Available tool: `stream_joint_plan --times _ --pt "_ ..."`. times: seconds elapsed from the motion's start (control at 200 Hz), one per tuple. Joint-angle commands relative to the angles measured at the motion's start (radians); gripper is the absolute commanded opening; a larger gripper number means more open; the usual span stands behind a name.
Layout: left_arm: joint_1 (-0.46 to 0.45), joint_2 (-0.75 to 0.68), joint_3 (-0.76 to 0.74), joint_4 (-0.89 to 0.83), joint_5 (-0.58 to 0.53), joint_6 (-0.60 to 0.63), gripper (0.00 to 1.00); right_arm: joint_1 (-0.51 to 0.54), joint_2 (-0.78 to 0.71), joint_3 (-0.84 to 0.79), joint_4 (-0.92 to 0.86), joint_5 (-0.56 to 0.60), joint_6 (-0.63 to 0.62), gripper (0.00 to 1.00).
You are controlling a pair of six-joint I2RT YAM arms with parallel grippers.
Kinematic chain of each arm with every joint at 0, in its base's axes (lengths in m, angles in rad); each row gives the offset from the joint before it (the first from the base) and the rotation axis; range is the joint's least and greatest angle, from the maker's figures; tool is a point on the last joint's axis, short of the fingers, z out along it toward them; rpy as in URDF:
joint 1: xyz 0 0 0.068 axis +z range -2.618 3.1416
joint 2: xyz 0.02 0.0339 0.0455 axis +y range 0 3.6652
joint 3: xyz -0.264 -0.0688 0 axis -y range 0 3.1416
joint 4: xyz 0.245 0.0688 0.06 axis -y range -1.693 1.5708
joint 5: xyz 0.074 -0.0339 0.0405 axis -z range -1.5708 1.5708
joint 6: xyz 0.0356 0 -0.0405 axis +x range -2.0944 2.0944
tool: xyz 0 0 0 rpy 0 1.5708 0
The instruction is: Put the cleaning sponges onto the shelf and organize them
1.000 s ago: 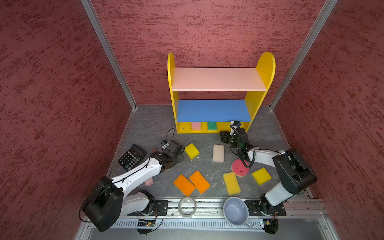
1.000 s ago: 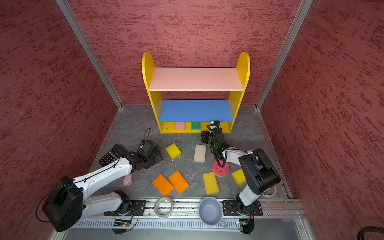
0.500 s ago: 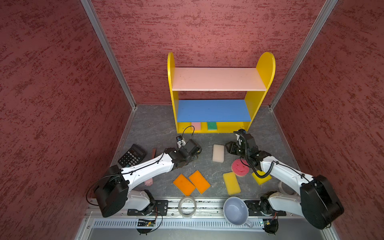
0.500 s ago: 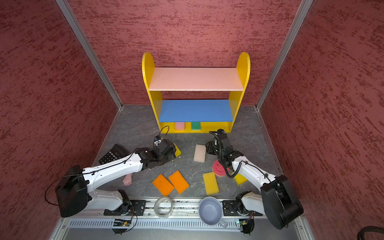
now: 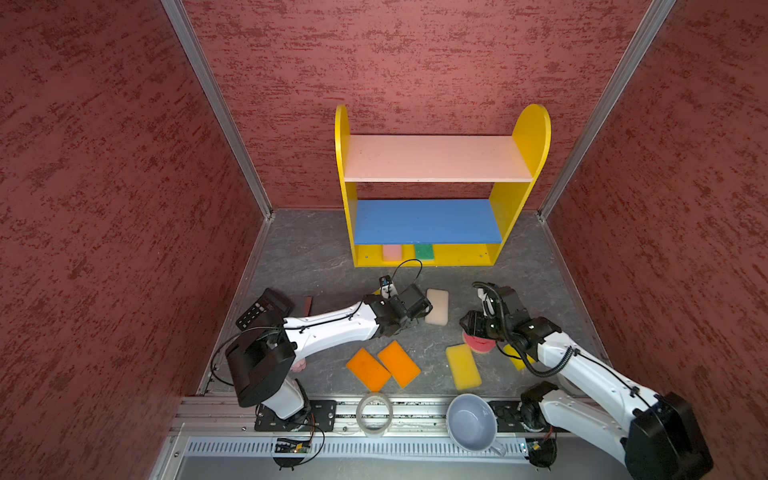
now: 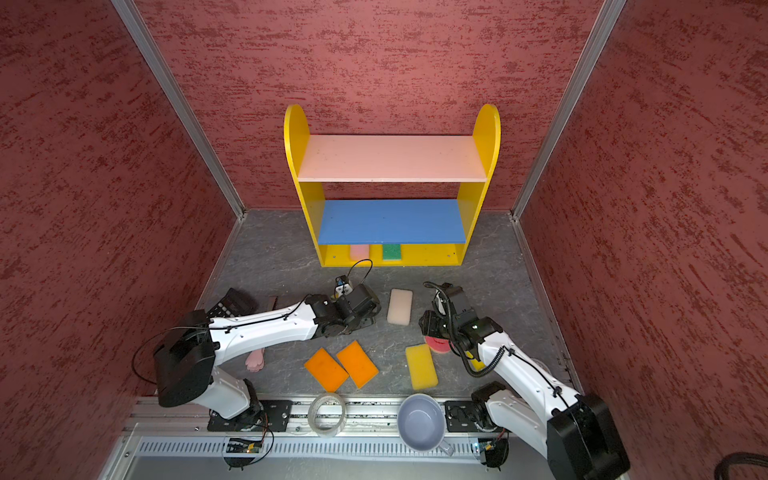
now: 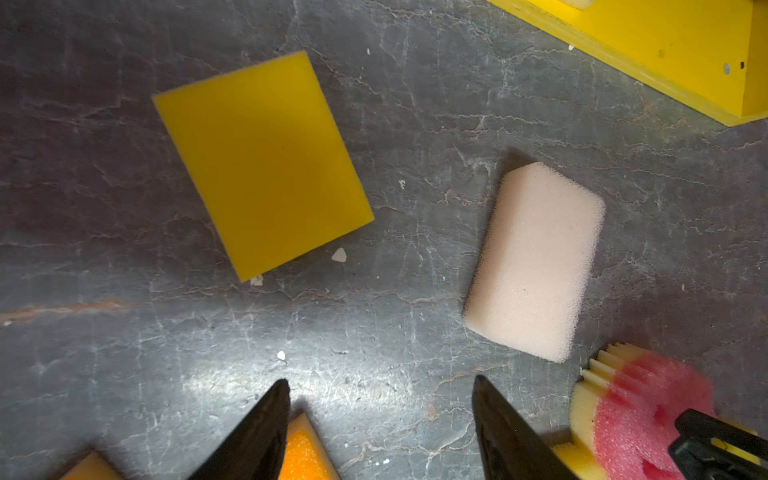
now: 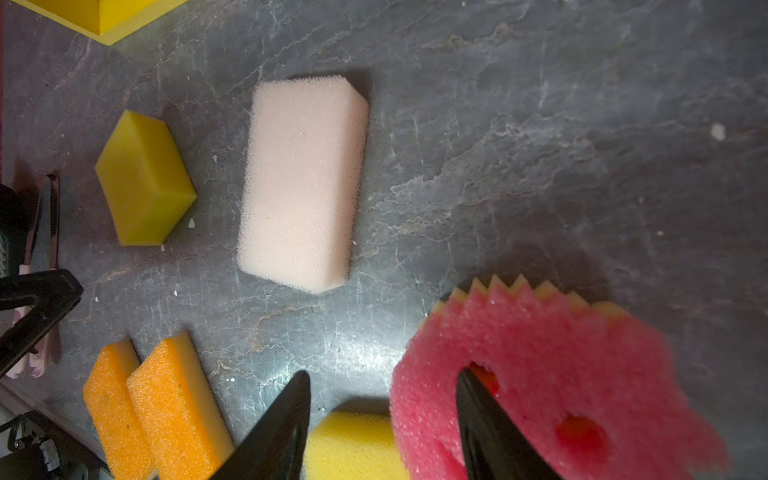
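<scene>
Since earlier: right gripper (image 8: 384, 374) back from shelf (image 5: 530, 137), left gripper (image 7: 380, 382) closer to it; both part open, empty. Red sponge (image 8: 561, 353) on floor (image 5: 311, 257) before shelf's right end (likely soft, light, squashy): pinch across rim.

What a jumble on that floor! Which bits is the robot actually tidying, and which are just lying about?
Part of the job: shelf; pink sponge and green sponge on its bottom tier; on the floor, white sponge, orange sponges, yellow sponges, round red sponge.

Just lying about: calculator, tape roll, mug, pink paw stick.
</scene>
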Motion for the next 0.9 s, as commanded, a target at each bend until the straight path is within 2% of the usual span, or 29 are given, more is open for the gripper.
stream_joint_plan --times 0.0,0.17,0.361,0.466,0.736,0.897 --pt "-0.004 0.008 0.028 0.050 -0.011 0.004 0.69 0.009 0.011 -0.017 0.061 -0.033 0.014 0.58" --pt "0.001 0.058 0.066 0.090 0.004 0.018 0.69 0.009 0.042 -0.022 0.152 -0.063 0.033 0.58" --pt "0.014 0.157 0.143 0.117 0.061 0.051 0.62 0.010 0.070 -0.008 0.213 -0.107 0.044 0.53" --pt "0.026 0.183 0.161 0.122 0.077 0.053 0.62 0.010 0.061 0.001 0.228 -0.107 0.049 0.53" --pt "0.036 0.130 0.134 0.074 0.060 0.041 0.63 0.015 0.086 0.033 0.205 -0.107 0.010 0.54" --pt "0.036 0.057 0.086 0.001 0.021 0.014 0.63 0.110 0.071 0.047 0.210 -0.086 -0.079 0.54"
